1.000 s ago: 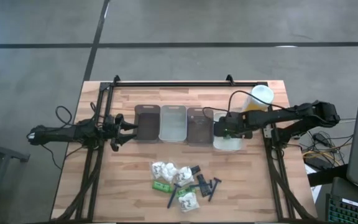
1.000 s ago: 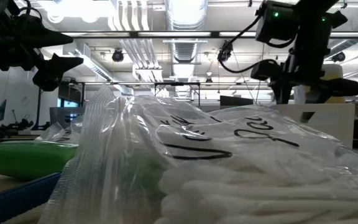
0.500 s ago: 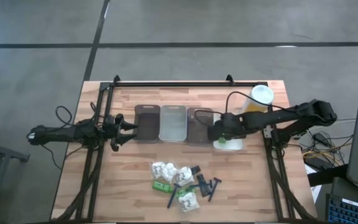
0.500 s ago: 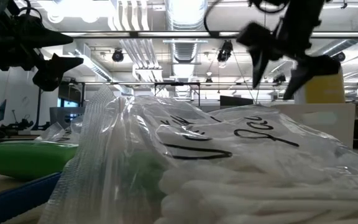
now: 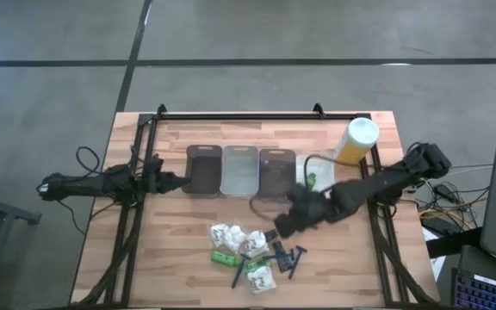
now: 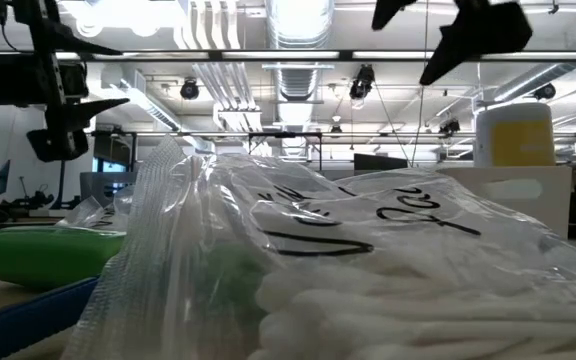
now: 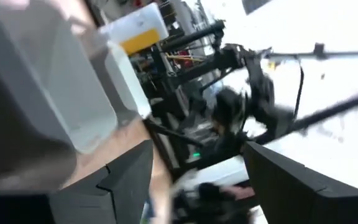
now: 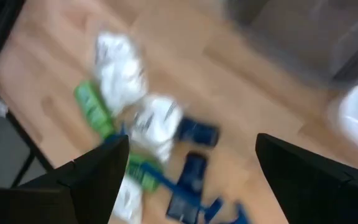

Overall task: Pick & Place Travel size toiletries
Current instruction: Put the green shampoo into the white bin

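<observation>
Standing in a row across the middle of the light wooden slatted table [image 5: 170,258] are four rectangular trays: a brown tray [image 5: 203,169] at the left end, a clear tray [image 5: 239,169] beside it, a second brown tray [image 5: 275,168], and a pale clear tray [image 5: 310,172] at the right end. A green item [image 5: 311,181] is seen in the right-end tray; the contents of the other three cannot be told. One tall yellow bottle with a white cap [image 5: 356,138] is placed just behind the right end of the row.

The travel size toiletries are heaped on the table in front of the trays, near the centre. Counted in the heap: about three white wrinkly packets [image 5: 231,234], two small green tubes [image 5: 223,257], roughly two dark blue razors [image 5: 294,258] and a small black piece [image 5: 271,235]; the pile overlaps, so the counts are approximate. In the low view a clear plastic packet of white cotton swabs [image 6: 368,280] is seen filling the foreground, with a green tube [image 6: 38,255] beside it.

The right gripper [image 5: 284,222] is held above the table between the tray row and the heap, its fingers spread apart and nothing between them. The left gripper [image 5: 172,182] is turning beside the left-end brown tray, its fingers likewise parted and empty.
</observation>
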`<state>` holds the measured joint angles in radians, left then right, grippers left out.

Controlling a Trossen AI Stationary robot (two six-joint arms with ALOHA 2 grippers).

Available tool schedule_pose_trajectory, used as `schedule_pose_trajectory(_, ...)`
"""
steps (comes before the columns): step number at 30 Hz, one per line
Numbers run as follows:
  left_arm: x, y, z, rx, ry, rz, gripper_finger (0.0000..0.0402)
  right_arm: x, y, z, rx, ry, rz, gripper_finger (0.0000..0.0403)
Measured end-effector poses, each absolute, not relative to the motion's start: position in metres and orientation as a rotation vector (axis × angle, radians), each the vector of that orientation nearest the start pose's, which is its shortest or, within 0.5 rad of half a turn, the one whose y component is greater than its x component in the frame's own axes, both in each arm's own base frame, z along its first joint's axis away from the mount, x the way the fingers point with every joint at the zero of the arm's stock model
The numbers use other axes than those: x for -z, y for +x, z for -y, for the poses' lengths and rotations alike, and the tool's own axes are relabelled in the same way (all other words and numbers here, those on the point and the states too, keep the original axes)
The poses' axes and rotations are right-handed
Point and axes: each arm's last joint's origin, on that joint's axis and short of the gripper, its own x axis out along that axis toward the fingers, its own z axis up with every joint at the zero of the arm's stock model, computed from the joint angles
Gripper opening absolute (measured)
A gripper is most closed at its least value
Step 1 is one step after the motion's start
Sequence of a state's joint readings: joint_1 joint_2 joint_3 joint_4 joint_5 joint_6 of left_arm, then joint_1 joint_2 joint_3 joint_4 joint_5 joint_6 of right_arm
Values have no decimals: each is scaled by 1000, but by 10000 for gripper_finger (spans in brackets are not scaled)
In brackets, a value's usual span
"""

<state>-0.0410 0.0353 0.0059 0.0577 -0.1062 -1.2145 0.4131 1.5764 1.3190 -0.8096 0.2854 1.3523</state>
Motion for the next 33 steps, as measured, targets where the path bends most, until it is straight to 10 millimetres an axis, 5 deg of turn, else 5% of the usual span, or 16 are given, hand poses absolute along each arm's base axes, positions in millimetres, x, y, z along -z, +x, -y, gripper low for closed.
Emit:
schedule_pose_trajectory(12, -169, 98, -6, -241, -1349, 235, 257, -257, 310, -180, 509, 924, -1011, 324)
schedule_pose_trajectory(19, -178, 100, 4, 88, -1286, 92, 257, -262, 306, -191, 490, 919, -998, 311)
schedule_pose_trajectory(33, -204, 119, 49, 311, -1041, -310, 257, -261, 295, -187, 555, 840, -1044, 356)
